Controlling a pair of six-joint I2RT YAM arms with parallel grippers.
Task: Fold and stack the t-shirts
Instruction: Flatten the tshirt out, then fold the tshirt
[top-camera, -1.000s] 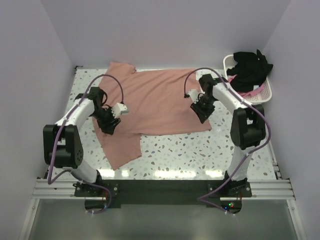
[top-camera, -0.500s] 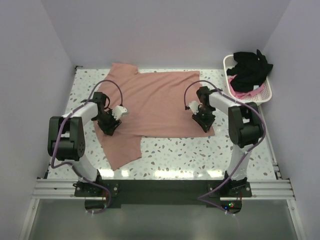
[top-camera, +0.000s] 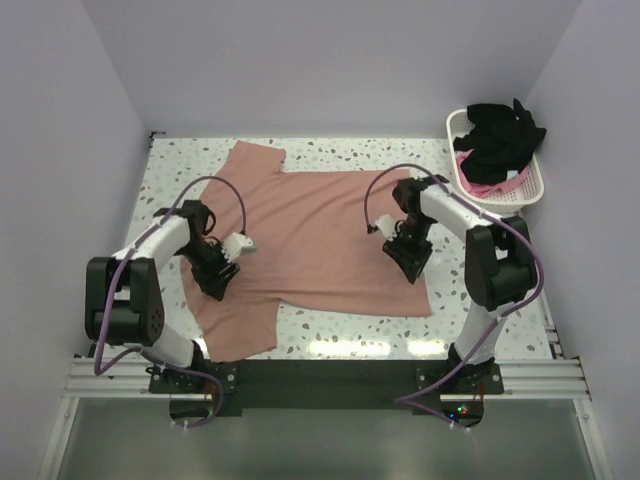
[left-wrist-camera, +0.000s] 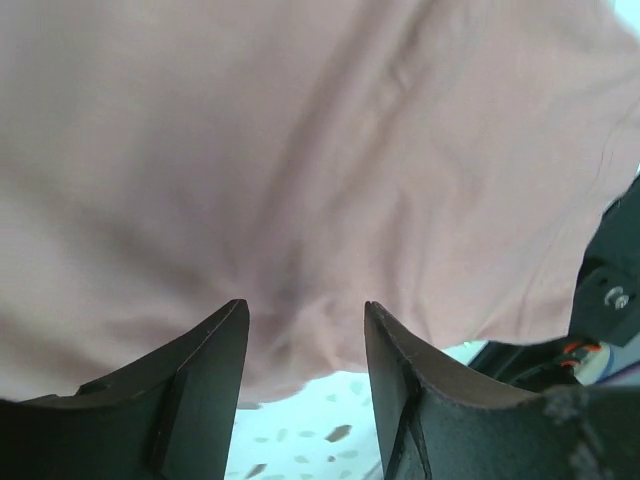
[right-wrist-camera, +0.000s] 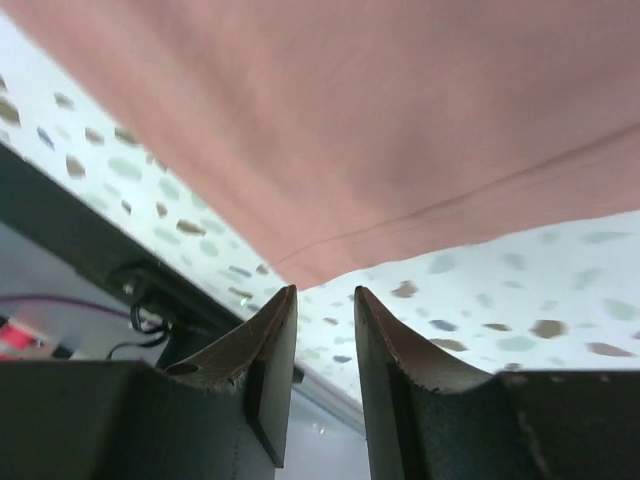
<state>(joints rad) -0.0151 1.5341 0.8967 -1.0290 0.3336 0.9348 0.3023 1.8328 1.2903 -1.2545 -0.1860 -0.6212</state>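
Note:
The salmon-pink t-shirt (top-camera: 320, 230) lies spread flat across the speckled table (top-camera: 350, 322), with one sleeve reaching the near edge at the left. My left gripper (top-camera: 215, 282) is low over its left side. Its fingers stand open in the left wrist view, my left gripper (left-wrist-camera: 305, 305) pointing at a small bunch of the pink cloth (left-wrist-camera: 300, 150). My right gripper (top-camera: 410, 262) is low at the shirt's right near corner. In the right wrist view my right gripper (right-wrist-camera: 325, 290) is open, its tips just short of the hemmed corner (right-wrist-camera: 350, 120). A black t-shirt (top-camera: 500, 135) and a brighter pink one (top-camera: 485, 187) lie in the basket.
A white lattice basket (top-camera: 533, 192) stands at the table's far right corner, against the walls. Bare speckled table (right-wrist-camera: 500, 290) shows past the shirt's near hem. The black rail of the arm bases runs along the near edge.
Both grippers have moved toward the near edge, and the salmon-pink t-shirt has slid with them; its near hem and left sleeve now lie closer to the bases.

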